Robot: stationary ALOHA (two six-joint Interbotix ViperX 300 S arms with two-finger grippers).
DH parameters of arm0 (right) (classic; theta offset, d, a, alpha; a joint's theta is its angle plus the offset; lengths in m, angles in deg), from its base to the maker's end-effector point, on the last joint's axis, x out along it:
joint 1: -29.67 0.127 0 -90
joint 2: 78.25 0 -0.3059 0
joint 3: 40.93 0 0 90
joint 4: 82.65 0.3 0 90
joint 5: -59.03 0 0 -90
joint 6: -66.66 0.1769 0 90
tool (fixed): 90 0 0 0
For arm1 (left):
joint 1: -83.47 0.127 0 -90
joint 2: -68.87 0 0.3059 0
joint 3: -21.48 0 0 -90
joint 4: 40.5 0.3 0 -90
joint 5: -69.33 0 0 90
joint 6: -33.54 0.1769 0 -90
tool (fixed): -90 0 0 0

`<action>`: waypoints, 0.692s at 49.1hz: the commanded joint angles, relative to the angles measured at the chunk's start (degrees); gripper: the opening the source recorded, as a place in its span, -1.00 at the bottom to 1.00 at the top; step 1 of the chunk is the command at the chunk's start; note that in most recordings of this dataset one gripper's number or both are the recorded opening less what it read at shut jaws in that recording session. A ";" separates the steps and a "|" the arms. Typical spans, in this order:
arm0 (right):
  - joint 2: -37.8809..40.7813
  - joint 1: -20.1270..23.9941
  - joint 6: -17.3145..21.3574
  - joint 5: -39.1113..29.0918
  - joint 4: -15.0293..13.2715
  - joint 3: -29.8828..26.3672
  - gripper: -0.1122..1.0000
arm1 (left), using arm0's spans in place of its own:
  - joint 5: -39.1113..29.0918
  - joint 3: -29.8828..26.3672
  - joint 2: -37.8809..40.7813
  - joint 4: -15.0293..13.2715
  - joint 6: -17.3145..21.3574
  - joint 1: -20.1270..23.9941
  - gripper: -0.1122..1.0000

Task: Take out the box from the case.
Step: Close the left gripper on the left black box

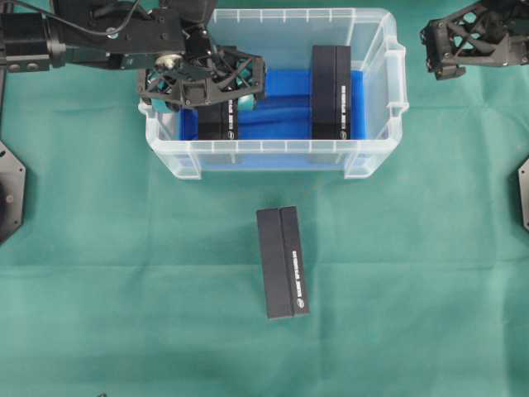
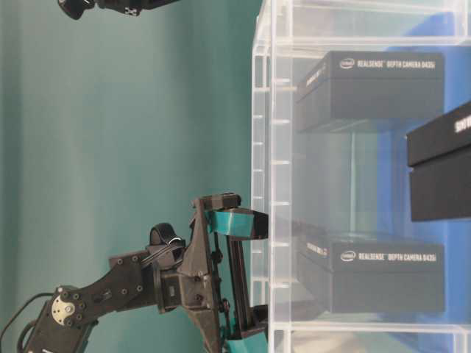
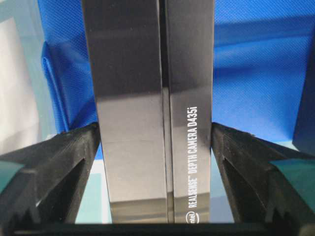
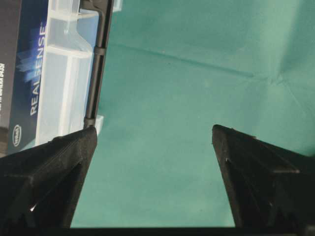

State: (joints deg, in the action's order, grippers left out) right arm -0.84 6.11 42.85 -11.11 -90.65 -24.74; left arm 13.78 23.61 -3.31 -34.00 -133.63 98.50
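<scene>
The case (image 1: pixel 273 147) is a clear plastic bin lined with blue cloth, standing at the back middle. Two black boxes lie in it, one on the left (image 1: pixel 216 122) and one on the right (image 1: pixel 331 91). My left gripper (image 1: pixel 207 95) hangs open over the left box (image 3: pixel 155 98), with its fingers (image 3: pixel 78 152) on either side of the box's width; the table-level view shows its tips near the case's rim (image 2: pixel 261 220). My right gripper (image 1: pixel 440 62) is open and empty over the cloth, right of the case (image 4: pixel 54 73).
A third black box (image 1: pixel 283 263) lies on the green cloth in front of the case, long side running front to back. Green cloth (image 4: pixel 197 73) covers the table. Black arm mounts (image 1: pixel 8 190) sit at the left and right edges.
</scene>
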 commanded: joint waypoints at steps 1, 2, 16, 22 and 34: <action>-0.35 -0.09 -0.18 0.26 -0.18 -0.53 0.87 | 0.44 0.62 -0.09 0.26 -0.09 0.53 0.81; -0.35 -0.09 -0.18 0.26 -0.09 -0.53 0.87 | 0.44 0.62 0.00 0.35 0.00 0.53 0.81; -0.35 -0.09 -0.18 0.26 -0.09 -0.53 0.87 | 0.70 0.62 -0.09 0.00 0.79 0.35 0.61; -0.35 -0.09 -0.18 0.26 -0.09 -0.53 0.87 | 0.88 0.62 -0.18 -0.18 0.79 0.00 0.32; -0.35 -0.18 -0.18 0.26 -0.09 -0.53 0.87 | 1.05 0.79 -0.26 -0.35 0.53 0.00 0.32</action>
State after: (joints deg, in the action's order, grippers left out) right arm -0.75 6.03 42.76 -11.11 -90.65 -24.74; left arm 14.13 23.88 -3.48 -34.18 -132.84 98.32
